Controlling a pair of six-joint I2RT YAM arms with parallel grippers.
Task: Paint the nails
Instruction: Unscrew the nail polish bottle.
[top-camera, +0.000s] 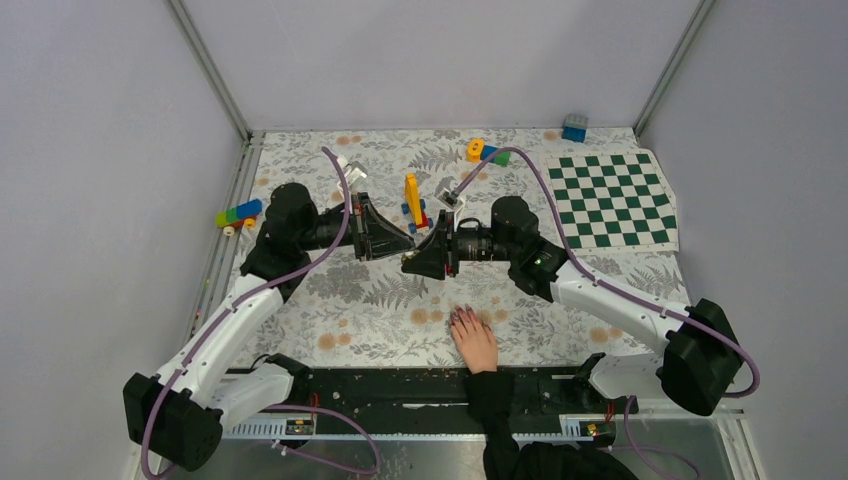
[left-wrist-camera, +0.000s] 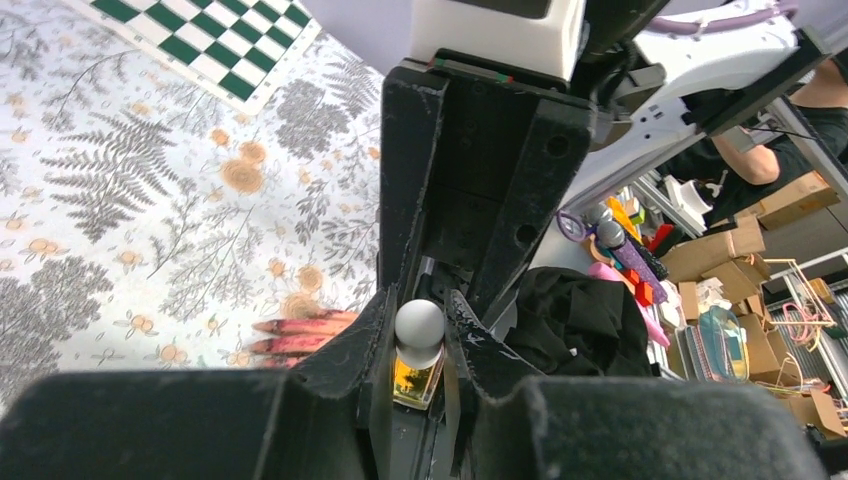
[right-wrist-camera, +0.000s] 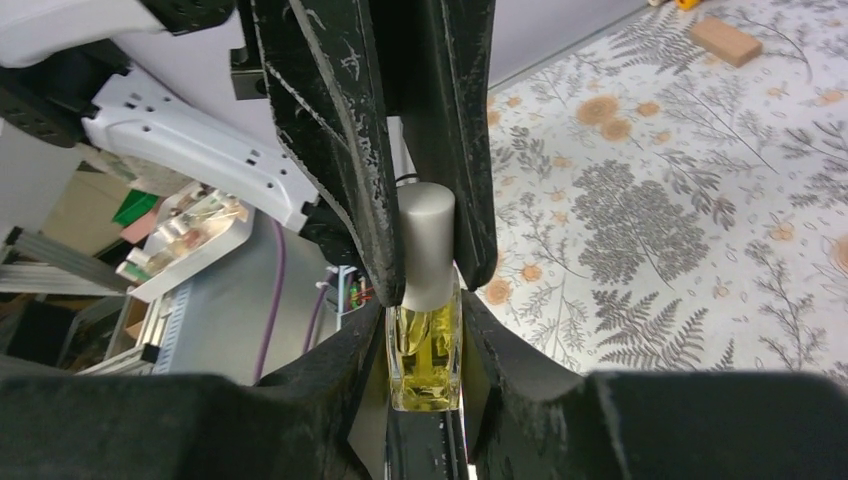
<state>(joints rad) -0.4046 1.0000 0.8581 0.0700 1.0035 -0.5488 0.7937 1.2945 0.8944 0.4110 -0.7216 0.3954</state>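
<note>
Two sets of jaws are clenched on one small bottle (right-wrist-camera: 425, 365) above the middle of the table. The right gripper (right-wrist-camera: 425, 340) grasps its glass body, and the left gripper (left-wrist-camera: 420, 335) is closed on its grey cap (right-wrist-camera: 427, 240), reaching in from the opposite side, so the bottle is held lengthwise between them. Clear yellow liquid fills the part of the glass that shows between the right fingers (right-wrist-camera: 335, 370). The cap is seated on the bottle's neck. In the left wrist view its rounded end faces the camera, with a sliver of yellow glass below it.

Seen from above, the two grippers meet tip to tip over the fern-print cloth (top-camera: 350, 300). At about 5 o'clock from them, near the front edge, a pale hand (top-camera: 475, 342) in a black sleeve lies flat on the cloth. The nails (top-camera: 462, 314) are dark red and point toward the grippers, well apart from the bottle. A yellow, red and blue toy (top-camera: 412, 200) stands at 12 o'clock. Coloured bricks (top-camera: 238, 213) lie at 9 o'clock and more bricks (top-camera: 487, 152) at 1 o'clock. A chessboard (top-camera: 612, 198) lies at 2 o'clock.
</note>
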